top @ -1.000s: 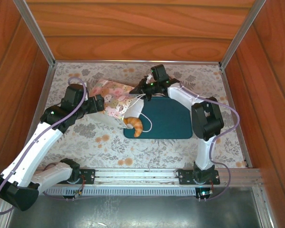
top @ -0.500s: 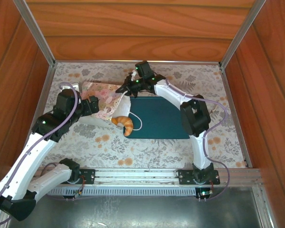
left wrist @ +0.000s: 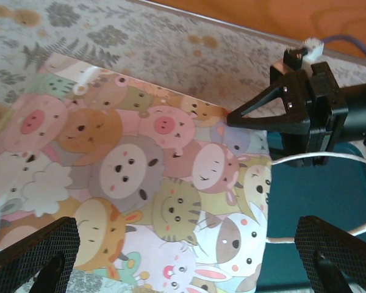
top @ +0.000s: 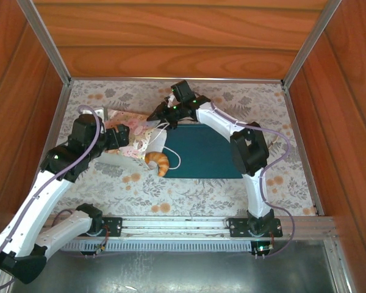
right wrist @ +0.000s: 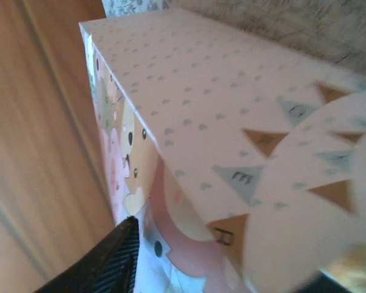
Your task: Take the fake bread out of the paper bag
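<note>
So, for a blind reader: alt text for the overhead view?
A paper bag lies on its side on a floral table, between the left gripper and right gripper; a croissant sits at its mouth, by a teal tray.

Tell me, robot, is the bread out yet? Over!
Left gripper open over paper bag. Right gripper at bag mouth, grip unclear. Croissant lying outside mouth, cord handle looped beside it.
</note>
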`<state>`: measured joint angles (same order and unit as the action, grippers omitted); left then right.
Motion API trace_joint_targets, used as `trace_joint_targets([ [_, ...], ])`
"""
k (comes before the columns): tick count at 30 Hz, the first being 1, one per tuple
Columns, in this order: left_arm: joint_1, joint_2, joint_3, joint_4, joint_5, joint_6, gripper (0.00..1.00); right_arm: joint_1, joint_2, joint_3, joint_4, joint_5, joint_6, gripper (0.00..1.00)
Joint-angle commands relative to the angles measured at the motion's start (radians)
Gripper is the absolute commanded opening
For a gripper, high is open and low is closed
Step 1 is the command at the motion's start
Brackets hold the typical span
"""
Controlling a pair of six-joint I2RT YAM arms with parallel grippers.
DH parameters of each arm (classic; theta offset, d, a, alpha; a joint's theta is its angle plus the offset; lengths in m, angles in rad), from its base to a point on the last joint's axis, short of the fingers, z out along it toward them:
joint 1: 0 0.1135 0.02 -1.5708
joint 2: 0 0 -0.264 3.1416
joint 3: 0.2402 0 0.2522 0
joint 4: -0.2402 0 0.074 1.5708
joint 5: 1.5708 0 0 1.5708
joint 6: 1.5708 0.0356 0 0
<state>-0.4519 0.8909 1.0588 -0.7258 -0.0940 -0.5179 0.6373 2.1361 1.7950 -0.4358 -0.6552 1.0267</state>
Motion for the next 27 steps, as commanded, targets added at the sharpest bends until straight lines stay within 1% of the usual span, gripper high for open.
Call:
trace_joint_targets([
  [1, 0.005, 0.030, 0.049, 0.011, 0.106, 0.047, 0.95, -0.050, -0.126, -0.006, -0.121, 0.068, -0.106, 0.59],
  [3, 0.003, 0.060, 0.068, 0.014, 0.171, 0.064, 0.93, -0.081, -0.182, -0.016, -0.188, 0.107, -0.156, 0.74],
  [4, 0.004, 0.071, 0.074, 0.014, 0.192, 0.070, 0.92, -0.095, -0.207, -0.026, -0.214, 0.118, -0.183, 0.77],
  [7, -0.006, 0.101, 0.092, 0.023, 0.243, 0.091, 0.91, -0.151, -0.311, -0.102, -0.296, 0.178, -0.242, 0.79],
  [8, -0.013, 0.112, 0.101, 0.023, 0.251, 0.099, 0.90, -0.174, -0.362, -0.148, -0.321, 0.217, -0.262, 0.79],
  [11, -0.050, 0.143, 0.122, 0.026, 0.261, 0.129, 0.90, -0.233, -0.554, -0.321, -0.359, 0.415, -0.300, 0.78],
  [12, -0.072, 0.155, 0.131, 0.028, 0.260, 0.142, 0.90, -0.259, -0.615, -0.386, -0.374, 0.498, -0.312, 0.80],
  [14, -0.109, 0.182, 0.143, 0.035, 0.241, 0.161, 0.90, -0.327, -0.708, -0.488, -0.420, 0.617, -0.339, 0.89],
  [16, -0.138, 0.214, 0.160, 0.035, 0.220, 0.180, 0.91, -0.425, -0.771, -0.569, -0.477, 0.679, -0.380, 0.90],
  [17, -0.145, 0.228, 0.170, 0.035, 0.208, 0.182, 0.91, -0.482, -0.794, -0.609, -0.502, 0.697, -0.411, 0.97],
  [18, -0.150, 0.238, 0.178, 0.038, 0.208, 0.183, 0.90, -0.545, -0.810, -0.644, -0.523, 0.710, -0.434, 1.00],
  [19, -0.155, 0.245, 0.183, 0.043, 0.212, 0.188, 0.90, -0.602, -0.819, -0.673, -0.532, 0.713, -0.453, 1.00],
  [21, -0.157, 0.257, 0.195, 0.049, 0.212, 0.199, 0.91, -0.725, -0.814, -0.730, -0.525, 0.665, -0.517, 1.00],
  [23, -0.160, 0.262, 0.200, 0.055, 0.212, 0.210, 0.91, -0.807, -0.776, -0.752, -0.513, 0.619, -0.579, 1.00],
  [25, -0.160, 0.260, 0.203, 0.057, 0.208, 0.218, 0.91, -0.840, -0.716, -0.744, -0.500, 0.592, -0.635, 0.99],
  [27, -0.159, 0.250, 0.198, 0.059, 0.201, 0.226, 0.91, -0.842, -0.638, -0.690, -0.533, 0.565, -0.684, 0.98],
])
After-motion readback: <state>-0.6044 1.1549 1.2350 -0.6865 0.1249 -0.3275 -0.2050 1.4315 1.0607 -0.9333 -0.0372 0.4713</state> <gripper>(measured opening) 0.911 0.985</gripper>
